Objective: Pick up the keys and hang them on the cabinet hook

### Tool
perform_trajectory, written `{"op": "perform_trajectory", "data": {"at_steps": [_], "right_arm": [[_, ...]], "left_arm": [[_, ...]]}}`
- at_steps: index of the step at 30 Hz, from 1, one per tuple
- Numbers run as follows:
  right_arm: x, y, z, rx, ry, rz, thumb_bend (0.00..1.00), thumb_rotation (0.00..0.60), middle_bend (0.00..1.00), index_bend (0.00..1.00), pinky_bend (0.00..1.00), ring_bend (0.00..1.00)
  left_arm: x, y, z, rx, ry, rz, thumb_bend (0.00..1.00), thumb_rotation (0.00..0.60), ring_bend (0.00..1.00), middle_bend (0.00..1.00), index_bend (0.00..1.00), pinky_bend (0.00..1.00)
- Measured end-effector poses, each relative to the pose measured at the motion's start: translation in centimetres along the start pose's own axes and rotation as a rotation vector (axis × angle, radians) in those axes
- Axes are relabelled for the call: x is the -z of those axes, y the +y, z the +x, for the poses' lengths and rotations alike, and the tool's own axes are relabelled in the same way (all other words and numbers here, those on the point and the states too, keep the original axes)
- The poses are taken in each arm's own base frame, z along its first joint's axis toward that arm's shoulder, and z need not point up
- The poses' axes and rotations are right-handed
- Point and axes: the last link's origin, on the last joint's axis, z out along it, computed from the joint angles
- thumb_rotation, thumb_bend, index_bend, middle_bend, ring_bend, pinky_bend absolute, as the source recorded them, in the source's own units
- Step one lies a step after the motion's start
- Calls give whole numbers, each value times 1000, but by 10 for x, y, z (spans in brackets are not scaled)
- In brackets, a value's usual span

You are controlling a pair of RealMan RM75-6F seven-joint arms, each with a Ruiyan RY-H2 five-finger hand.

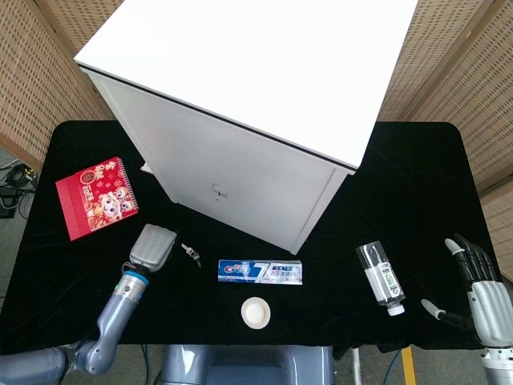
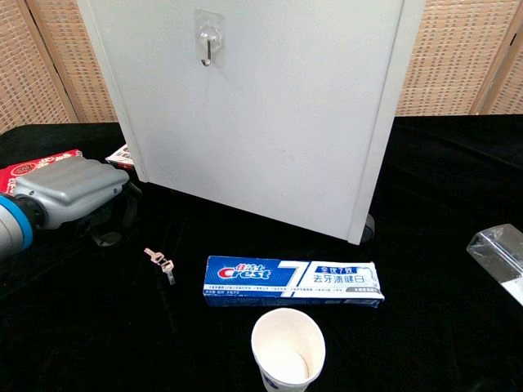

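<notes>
The keys [image 1: 191,253] [image 2: 161,263] lie flat on the black cloth, left of the toothpaste box. My left hand [image 1: 152,245] [image 2: 82,189] hovers just left of them, back upward and fingers curled down, holding nothing. The hook [image 2: 208,45] [image 1: 217,192] sits high on the white cabinet's front face [image 2: 261,122]. My right hand [image 1: 481,285] hovers at the table's right edge with its fingers apart, empty, seen only in the head view.
A Crest toothpaste box [image 2: 292,282] and a paper cup [image 2: 287,349] lie in front of the cabinet. A clear bottle [image 1: 381,278] lies to the right. A red notebook [image 1: 96,196] sits at the left.
</notes>
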Motion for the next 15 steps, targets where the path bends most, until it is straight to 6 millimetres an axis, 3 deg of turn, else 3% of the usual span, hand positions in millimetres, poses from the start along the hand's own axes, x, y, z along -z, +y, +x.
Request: {"op": "perform_trajectory", "data": {"at_steps": [15], "right_arm": [[-4, 6, 1, -17, -6, -22, 89, 600, 0, 0, 0, 0]], "left_arm": [[-17, 29, -25, -55, -41, -36, 367, 600, 830, 877, 488, 741]]}}
